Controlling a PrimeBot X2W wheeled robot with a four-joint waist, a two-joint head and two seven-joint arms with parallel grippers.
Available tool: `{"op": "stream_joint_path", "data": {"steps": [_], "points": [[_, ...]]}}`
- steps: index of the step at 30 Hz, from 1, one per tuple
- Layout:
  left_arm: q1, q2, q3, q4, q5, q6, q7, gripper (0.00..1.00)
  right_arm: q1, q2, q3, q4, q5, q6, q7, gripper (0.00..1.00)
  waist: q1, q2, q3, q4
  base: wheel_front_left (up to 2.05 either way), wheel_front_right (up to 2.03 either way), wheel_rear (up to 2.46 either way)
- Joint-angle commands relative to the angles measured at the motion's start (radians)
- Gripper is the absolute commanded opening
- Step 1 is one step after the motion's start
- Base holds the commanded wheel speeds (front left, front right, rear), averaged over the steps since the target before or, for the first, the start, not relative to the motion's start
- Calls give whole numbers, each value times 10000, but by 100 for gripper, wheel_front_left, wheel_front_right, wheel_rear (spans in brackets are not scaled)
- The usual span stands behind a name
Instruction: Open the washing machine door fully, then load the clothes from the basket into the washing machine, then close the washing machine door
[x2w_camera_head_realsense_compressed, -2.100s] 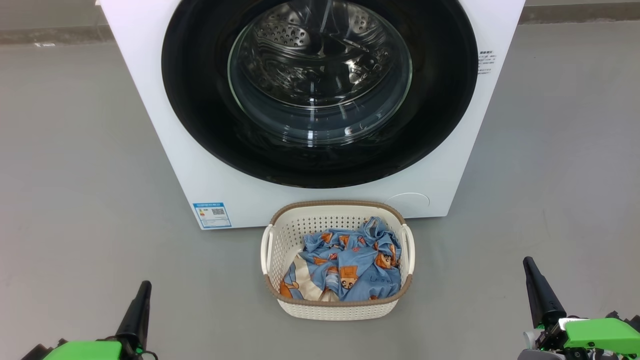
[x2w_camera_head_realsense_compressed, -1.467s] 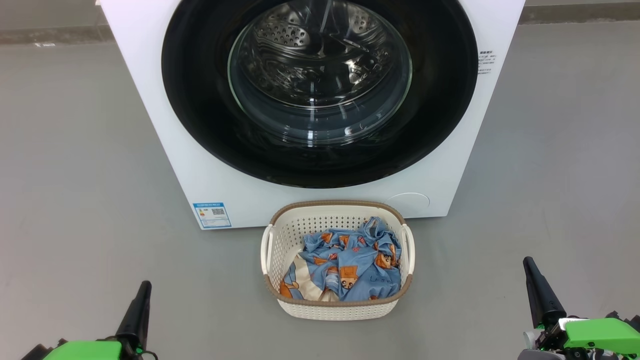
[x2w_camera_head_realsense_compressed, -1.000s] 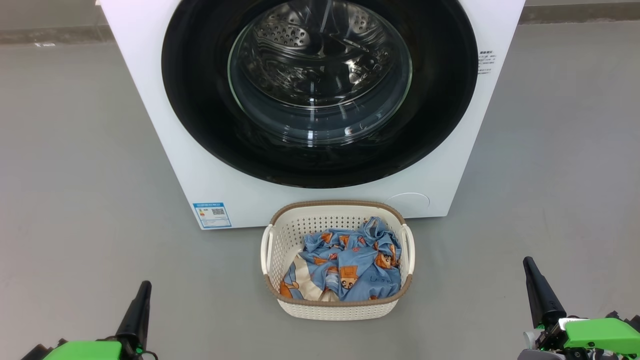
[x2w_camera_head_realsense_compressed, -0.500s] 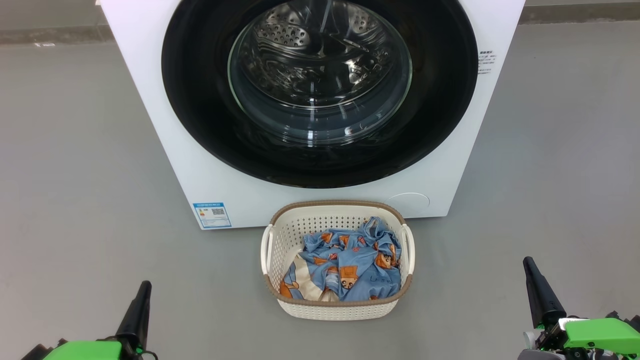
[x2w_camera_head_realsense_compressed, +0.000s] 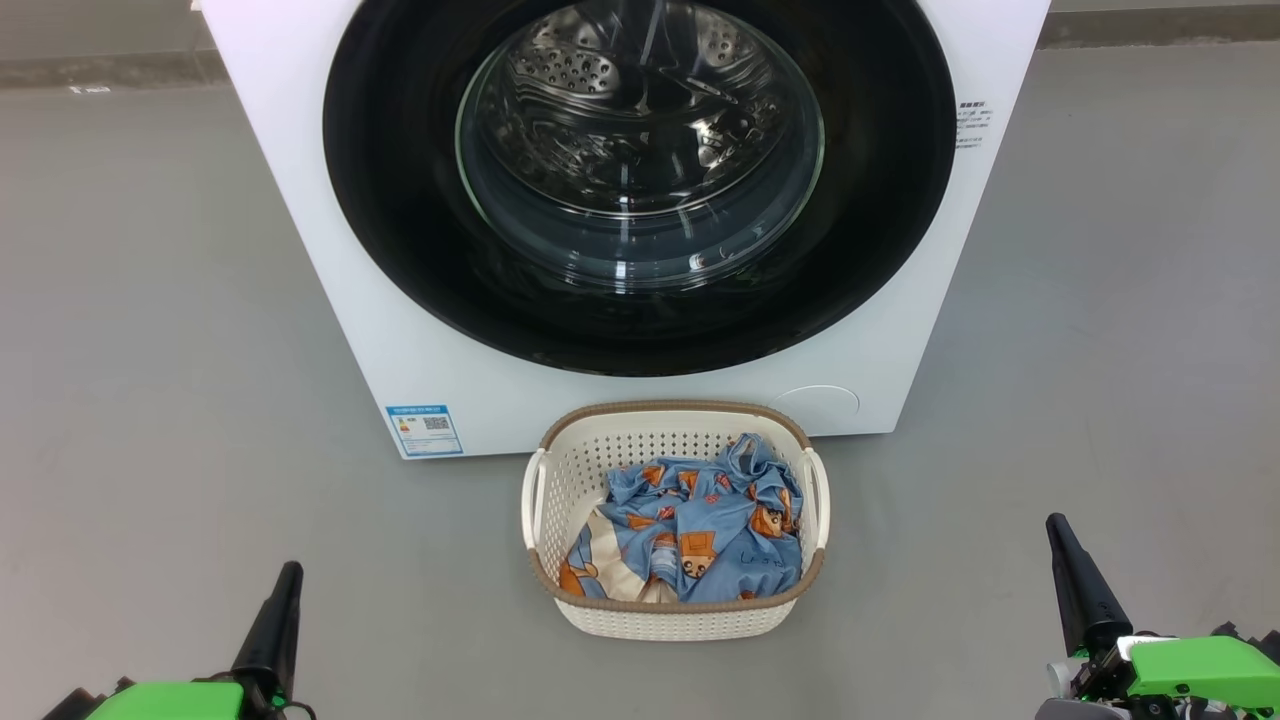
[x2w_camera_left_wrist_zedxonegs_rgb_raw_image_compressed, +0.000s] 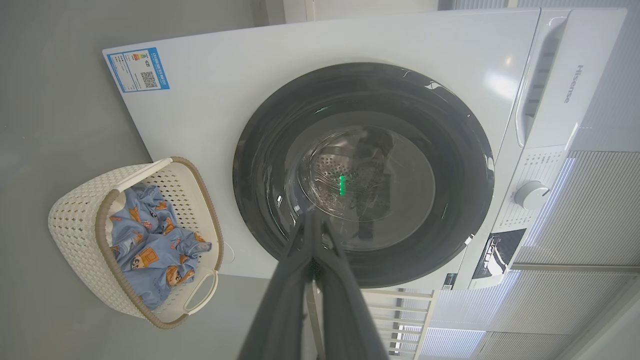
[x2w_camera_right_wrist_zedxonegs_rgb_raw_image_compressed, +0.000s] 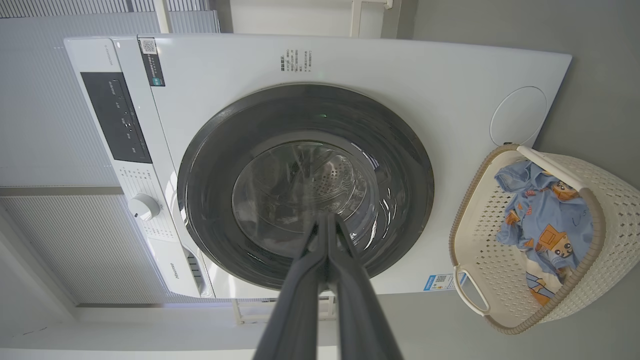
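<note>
- Head view:
  - Our left pincer (x2w_camera_head_realsense_compressed: 290, 572) sits low on the left. Its two dark fingers are pressed together with nothing between them.
  - Our right pincer (x2w_camera_head_realsense_compressed: 1056, 524) sits low on the right, likewise closed and empty.
  - The basket (x2w_camera_head_realsense_compressed: 670, 615) stands on the grey floor (x2w_camera_head_realsense_compressed: 150, 300), between the two pincers and ahead of both tips. The clothes (x2w_camera_head_realsense_compressed: 700, 530) are heaped inside it (blue cloth, orange bears, a cream patch).
  - Beyond the basket, well apart from both pincers, stands the washing machine (x2w_camera_head_realsense_compressed: 380, 330). The washing machine door (x2w_camera_head_realsense_compressed: 400, 200) is closed flat against its front.
  - A blue label (x2w_camera_head_realsense_compressed: 424, 429) is at the machine's lower corner, ahead of the left pincer.
- Left wrist view (turned on its side):
  - The left pincer (x2w_camera_left_wrist_zedxonegs_rgb_raw_image_compressed: 312, 218) has its fingers meeting at the tips and holds nothing.
  - Its tips point at the closed washing machine door (x2w_camera_left_wrist_zedxonegs_rgb_raw_image_compressed: 260, 165).
  - To the left of the fingers is the basket (x2w_camera_left_wrist_zedxonegs_rgb_raw_image_compressed: 75, 235) with the clothes (x2w_camera_left_wrist_zedxonegs_rgb_raw_image_compressed: 150, 245) in it.
  - A knob (x2w_camera_left_wrist_zedxonegs_rgb_raw_image_compressed: 531, 194) is far to the right of the fingers.
- Right wrist view (also on its side):
  - The right pincer (x2w_camera_right_wrist_zedxonegs_rgb_raw_image_compressed: 327, 218) is closed on nothing and aimed at the washing machine door (x2w_camera_right_wrist_zedxonegs_rgb_raw_image_compressed: 210, 185).
  - To the right of the fingers are the basket (x2w_camera_right_wrist_zedxonegs_rgb_raw_image_compressed: 615, 200) and the clothes (x2w_camera_right_wrist_zedxonegs_rgb_raw_image_compressed: 545, 220).
  - The knob (x2w_camera_right_wrist_zedxonegs_rgb_raw_image_compressed: 143, 206) is off to the left of the fingers.
</note>
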Motion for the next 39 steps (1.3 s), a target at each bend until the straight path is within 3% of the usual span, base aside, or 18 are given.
{"op": "stream_joint_path", "data": {"steps": [1, 19, 20, 28, 39], "points": [[-415, 177, 334, -196, -83, -31, 60, 0, -459, -40, 217, -245, -52, 16, 85, 0, 0, 0, 0, 0, 0, 0, 0], [-415, 177, 334, -196, -83, -31, 60, 0, -459, -40, 217, -245, -53, 16, 85, 0, 0, 0, 0, 0, 0, 0, 0], [-1, -2, -1, 5, -1, 2, -3, 100, 0, 2, 1, 6, 0, 0, -1, 100, 0, 0, 0, 0, 0, 0, 0], [-28, -40, -87, 67, -5, 0, -171, 100, -38, 22, 88, 97, 24, 1, -155, 100, 22, 0, -17, 10, 0, 0, 0], [-170, -2, -246, -145, 101, -3, -484, 100, -174, 15, 293, -225, 24, 2, -397, 100, 1, 0, -7, 10, 0, 0, 0]]}}
